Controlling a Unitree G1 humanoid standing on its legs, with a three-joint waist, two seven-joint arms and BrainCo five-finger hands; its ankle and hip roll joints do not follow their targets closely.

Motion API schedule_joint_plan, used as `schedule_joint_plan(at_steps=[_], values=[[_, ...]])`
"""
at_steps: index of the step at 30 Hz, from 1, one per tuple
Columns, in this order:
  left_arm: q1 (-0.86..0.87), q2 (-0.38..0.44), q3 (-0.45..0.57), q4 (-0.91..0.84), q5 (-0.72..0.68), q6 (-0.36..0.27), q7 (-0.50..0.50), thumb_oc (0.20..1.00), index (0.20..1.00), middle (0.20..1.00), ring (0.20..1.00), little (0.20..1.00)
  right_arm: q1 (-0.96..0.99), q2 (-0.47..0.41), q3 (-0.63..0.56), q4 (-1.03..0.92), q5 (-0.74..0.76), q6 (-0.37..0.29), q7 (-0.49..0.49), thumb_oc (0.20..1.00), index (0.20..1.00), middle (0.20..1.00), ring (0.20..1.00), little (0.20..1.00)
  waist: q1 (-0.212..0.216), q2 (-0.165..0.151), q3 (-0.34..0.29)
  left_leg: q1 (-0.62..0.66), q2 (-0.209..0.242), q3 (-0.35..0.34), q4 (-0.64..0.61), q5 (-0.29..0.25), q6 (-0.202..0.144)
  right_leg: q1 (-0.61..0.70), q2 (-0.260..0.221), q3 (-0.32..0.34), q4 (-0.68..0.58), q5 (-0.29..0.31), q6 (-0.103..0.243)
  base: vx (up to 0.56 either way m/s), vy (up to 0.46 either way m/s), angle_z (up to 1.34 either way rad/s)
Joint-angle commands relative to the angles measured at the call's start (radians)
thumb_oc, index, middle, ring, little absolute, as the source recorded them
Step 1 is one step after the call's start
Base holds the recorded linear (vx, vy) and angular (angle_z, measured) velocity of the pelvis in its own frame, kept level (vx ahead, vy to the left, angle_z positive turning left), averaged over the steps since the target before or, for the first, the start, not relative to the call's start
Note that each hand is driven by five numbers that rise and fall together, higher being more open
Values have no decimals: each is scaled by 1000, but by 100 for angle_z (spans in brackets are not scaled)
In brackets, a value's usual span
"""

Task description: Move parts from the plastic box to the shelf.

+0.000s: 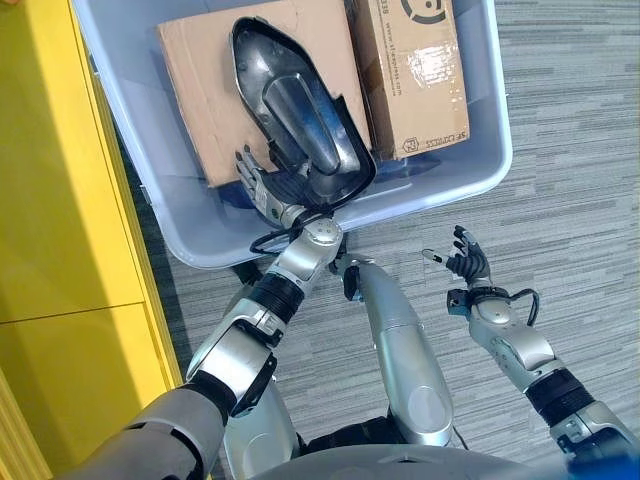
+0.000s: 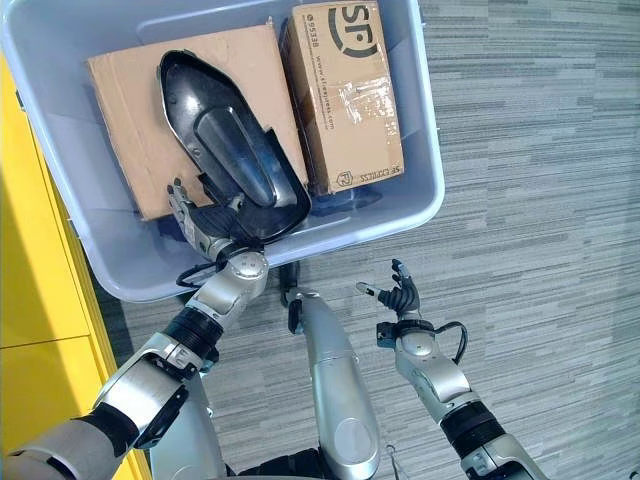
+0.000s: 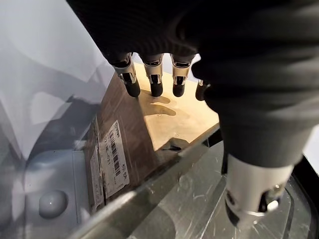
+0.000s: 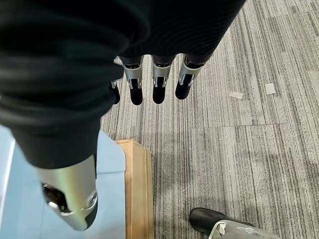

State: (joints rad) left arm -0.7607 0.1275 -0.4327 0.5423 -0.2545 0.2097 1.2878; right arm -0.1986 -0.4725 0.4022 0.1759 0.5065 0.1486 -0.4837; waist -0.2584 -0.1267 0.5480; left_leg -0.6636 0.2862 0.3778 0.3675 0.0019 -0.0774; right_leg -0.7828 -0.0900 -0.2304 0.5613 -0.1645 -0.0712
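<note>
A glossy black moulded part (image 1: 300, 110) lies tilted on a flat cardboard box (image 1: 205, 80) inside the blue-grey plastic box (image 1: 455, 180). My left hand (image 1: 265, 188) reaches over the box's near wall to the part's near left edge. In the left wrist view its fingers (image 3: 132, 82) stretch straight over the cardboard (image 3: 174, 119), and the thumb (image 3: 249, 199) sits over the part's hollow side (image 3: 199, 199), with the part's rim between them. The hand is open. My right hand (image 1: 468, 262) hovers open above the carpet, in front of the box near its right corner, holding nothing.
A second, narrower cardboard box (image 1: 410, 70) lies in the plastic box to the right of the part. A yellow shelf unit (image 1: 60, 250) stands along the left side. Grey striped carpet (image 1: 570, 150) spreads to the right. A wooden support (image 4: 137, 189) shows under the box.
</note>
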Motion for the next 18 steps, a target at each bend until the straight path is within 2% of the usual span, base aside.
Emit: schedule_joint_plan(at_steps=[1, 2, 5, 8, 10, 12, 15, 18], values=[[21, -29, -46, 30, 56, 51, -50, 1000, 1000, 1000, 1000, 1000, 27, -3, -31, -26, -1, -11, -8, 1000, 1000, 1000, 1000, 1000, 8, -37, -28, -52, 21, -9, 94, -24, -43, -22, 18, 27, -25, 59, 108, -6, -52, 0], [12, -13, -68, 22, 105, 116, -65, 1000, 1000, 1000, 1000, 1000, 28, -8, -31, -31, 7, -10, -5, 1000, 1000, 1000, 1000, 1000, 7, -41, -28, -58, 22, -8, 95, -30, -42, -26, 18, 25, -28, 64, 108, -7, -48, 0], [5, -3, -90, 15, 92, 163, -76, 1000, 1000, 1000, 1000, 1000, 34, -13, -30, -40, 10, -9, -3, 1000, 1000, 1000, 1000, 1000, 3, -45, -28, -64, 21, -6, 97, -36, -40, -33, 19, 26, -28, 68, 109, -2, -14, 0], [-7, 6, -119, 17, 190, 214, -139, 1000, 1000, 1000, 1000, 1000, 35, -16, -27, -37, 14, -10, 4, 1000, 1000, 1000, 1000, 1000, -2, -47, -28, -70, 24, -4, 101, -42, -39, -41, 17, 25, -26, 70, 109, 0, 0, 0], [-18, 17, -139, 11, 203, 239, -175, 1000, 1000, 1000, 1000, 1000, 38, -21, -28, -38, 10, -11, 15, 1000, 1000, 1000, 1000, 1000, -7, -47, -28, -70, 25, -1, 101, -40, -40, -44, 18, 27, -27, 71, 109, 0, 0, 0], [-29, 17, -157, 10, 183, 261, -205, 1000, 1000, 1000, 1000, 1000, 36, -25, -27, -38, 7, -11, 19, 1000, 1000, 1000, 1000, 1000, -13, -45, -28, -73, 24, 3, 103, -42, -40, -50, 19, 31, -25, 71, 108, 12, 42, -7], [-37, 8, -161, 29, 170, 251, -191, 1000, 1000, 1000, 1000, 1000, 31, -23, -23, -28, -2, -14, 27, 1000, 1000, 1000, 1000, 1000, -18, -42, -28, -72, 23, 7, 102, -42, -38, -56, 19, 35, -19, 70, 108, 12, 29, -9], [-44, 4, -166, 35, 133, 243, -243, 1000, 1000, 1000, 1000, 1000, 30, -25, -21, -29, -7, -14, 32, 1000, 1000, 1000, 1000, 1000, -21, -42, -28, -81, 24, 9, 106, -44, -38, -66, 18, 35, -17, 71, 107, 3, 5, 3]])
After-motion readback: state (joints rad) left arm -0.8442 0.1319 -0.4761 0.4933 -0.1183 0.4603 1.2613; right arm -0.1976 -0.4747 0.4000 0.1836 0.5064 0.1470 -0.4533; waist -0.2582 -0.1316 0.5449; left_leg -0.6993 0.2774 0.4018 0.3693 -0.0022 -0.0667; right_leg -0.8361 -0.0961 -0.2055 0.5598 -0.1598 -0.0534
